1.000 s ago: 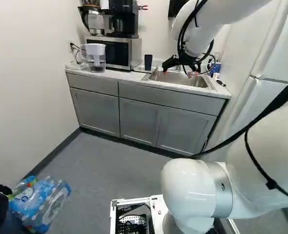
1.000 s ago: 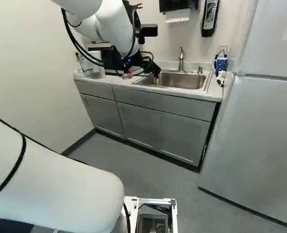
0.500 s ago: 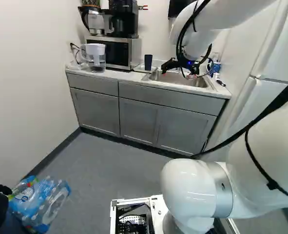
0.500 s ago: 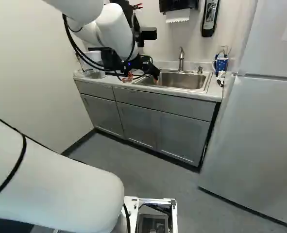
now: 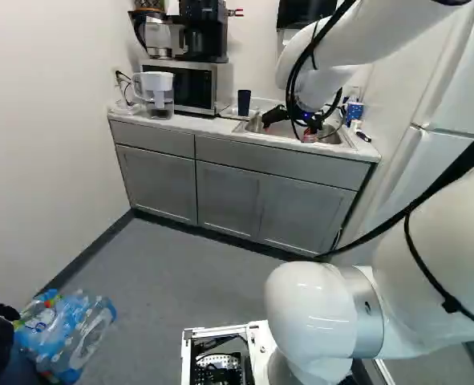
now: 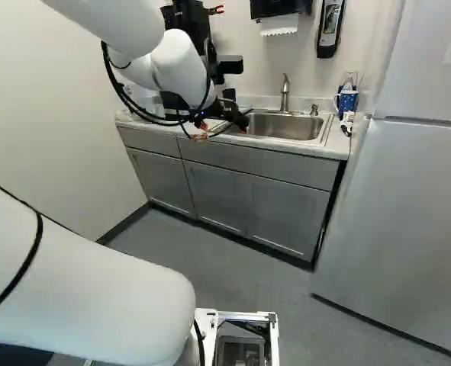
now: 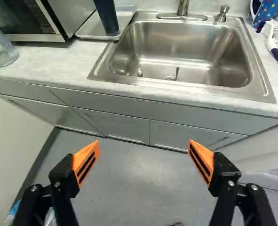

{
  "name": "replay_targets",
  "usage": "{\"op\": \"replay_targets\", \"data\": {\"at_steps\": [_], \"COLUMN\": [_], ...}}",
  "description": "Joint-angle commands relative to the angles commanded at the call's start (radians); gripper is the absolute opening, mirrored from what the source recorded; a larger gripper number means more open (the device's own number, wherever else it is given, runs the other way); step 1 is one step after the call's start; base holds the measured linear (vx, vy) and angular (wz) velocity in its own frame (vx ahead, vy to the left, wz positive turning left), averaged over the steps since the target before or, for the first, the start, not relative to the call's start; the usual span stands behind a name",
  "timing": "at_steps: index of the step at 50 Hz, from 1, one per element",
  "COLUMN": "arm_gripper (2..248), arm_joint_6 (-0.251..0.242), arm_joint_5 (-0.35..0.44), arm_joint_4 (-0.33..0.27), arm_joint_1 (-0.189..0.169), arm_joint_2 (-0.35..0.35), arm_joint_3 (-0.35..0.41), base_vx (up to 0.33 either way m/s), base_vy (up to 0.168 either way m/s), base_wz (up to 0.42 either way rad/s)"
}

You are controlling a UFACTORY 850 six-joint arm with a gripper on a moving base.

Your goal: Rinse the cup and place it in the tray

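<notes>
White arm (image 5: 325, 313) reaching toward a kitchen counter, beside a white refrigerator (image 6: 397, 213). Grey cabinets (image 5: 228, 196) run beneath the pale countertop (image 7: 59, 61). On it, from the left wall toward the refrigerator, are a clear water pitcher (image 5: 158, 95), a microwave (image 7: 72, 16), a metal tray (image 7: 89, 29) and a stainless steel sink (image 7: 190, 42) with its faucet (image 7: 183, 7) at the back. A scrub brush (image 7: 272, 43) lies past the sink's far side.

The dark, tall cup (image 7: 107, 16) stands upright on the tray, near its front edge, between microwave and sink. The gripper (image 7: 144, 146) is spread wide, its orange pads (image 7: 86, 161) well apart, with nothing between them.

The cup is ahead of the gripper, well beyond the fingertips, and roughly in line with the finger on the microwave's side rather than centred. Its long axis runs up and down, while the fingers part roughly along the counter's front. If the cup is to be gripped, the gripper would need to go forward and a little toward the microwave, one finger passing each side.

The microwave stands close on one side and looks like the tight edge; the sink side offers more open room. The counter's front edge and the tray's rim lie on the way in. Whether the cup has been rinsed cannot be told.
</notes>
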Motion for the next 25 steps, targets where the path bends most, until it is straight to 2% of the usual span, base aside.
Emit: {"op": "replay_targets", "data": {"at_steps": [25], "arm_gripper": [247], "arm_joint_6": [0.0], "arm_joint_5": [0.207], "arm_joint_4": [-0.009], "arm_joint_1": [0.033], "arm_joint_2": [-0.002], "arm_joint_3": [0.129], "base_vx": [0.0], "base_vy": [0.0], "base_wz": [0.0]}}
